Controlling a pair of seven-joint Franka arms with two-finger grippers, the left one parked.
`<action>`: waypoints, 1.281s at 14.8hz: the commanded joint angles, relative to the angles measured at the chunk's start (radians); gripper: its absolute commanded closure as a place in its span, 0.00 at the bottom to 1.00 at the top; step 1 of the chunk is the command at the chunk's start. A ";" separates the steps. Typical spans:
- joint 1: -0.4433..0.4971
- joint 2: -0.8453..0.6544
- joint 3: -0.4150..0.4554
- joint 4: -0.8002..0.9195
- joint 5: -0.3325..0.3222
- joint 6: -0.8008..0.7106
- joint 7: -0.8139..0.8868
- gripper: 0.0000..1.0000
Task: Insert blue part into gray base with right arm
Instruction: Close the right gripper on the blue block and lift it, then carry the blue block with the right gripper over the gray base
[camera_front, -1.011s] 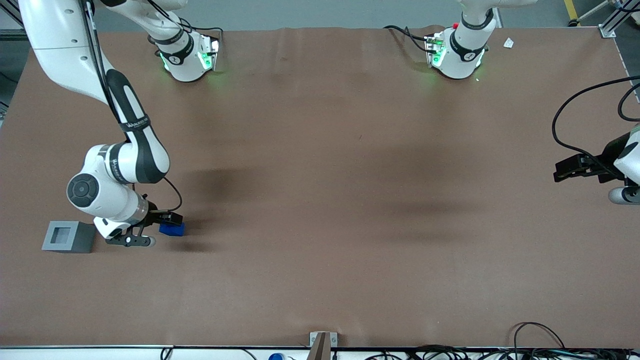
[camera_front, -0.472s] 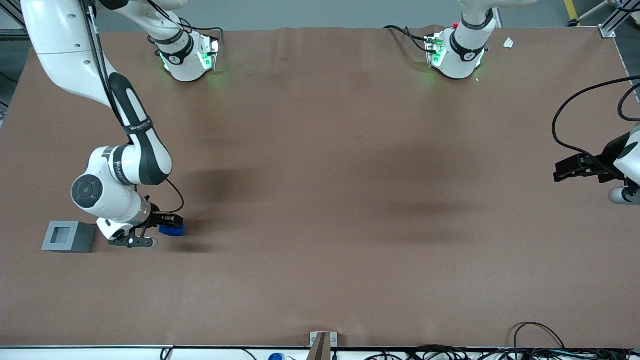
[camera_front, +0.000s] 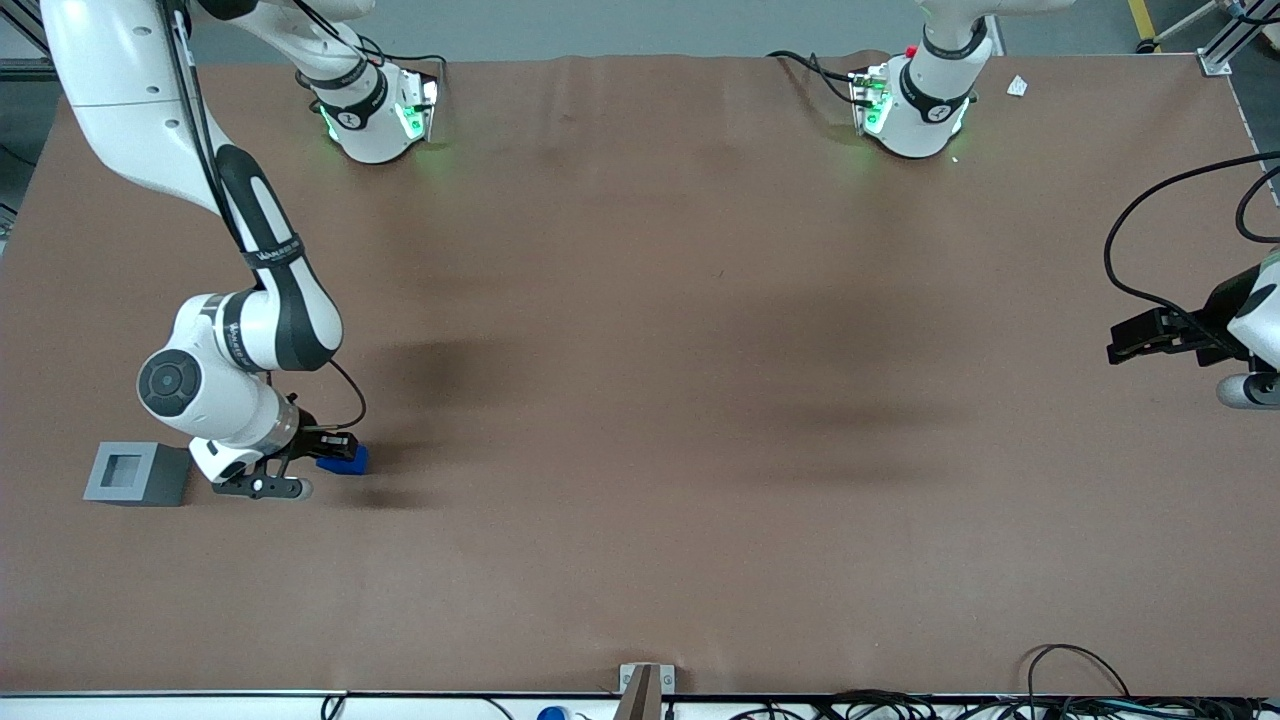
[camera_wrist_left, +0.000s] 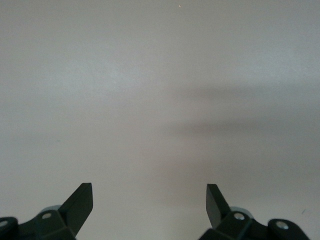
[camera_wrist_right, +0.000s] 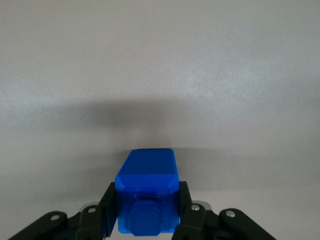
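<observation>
The blue part (camera_front: 345, 460) is a small bright blue block at the working arm's end of the table, beside the gray base (camera_front: 137, 473). The gray base is a light gray square block with a square recess in its top, standing on the table apart from the arm. My right gripper (camera_front: 335, 452) is shut on the blue part. In the right wrist view the blue part (camera_wrist_right: 148, 187) sits between the two black fingers (camera_wrist_right: 107, 207) of the gripper (camera_wrist_right: 148, 210), which press on both its sides. The part looks slightly tilted.
The brown table mat (camera_front: 640, 400) spreads wide toward the parked arm's end. Both arm bases (camera_front: 375, 115) stand at the edge farthest from the front camera. Cables (camera_front: 1080, 690) lie along the edge nearest the front camera.
The gripper has closed in on the blue part. The wrist has stayed almost in place, and the blue part has tilted a little.
</observation>
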 joint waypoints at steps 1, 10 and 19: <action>-0.018 -0.027 0.003 0.011 -0.011 -0.011 0.005 0.78; -0.195 -0.078 0.003 0.166 -0.013 -0.230 -0.168 0.78; -0.318 -0.067 0.003 0.313 -0.014 -0.356 -0.281 0.80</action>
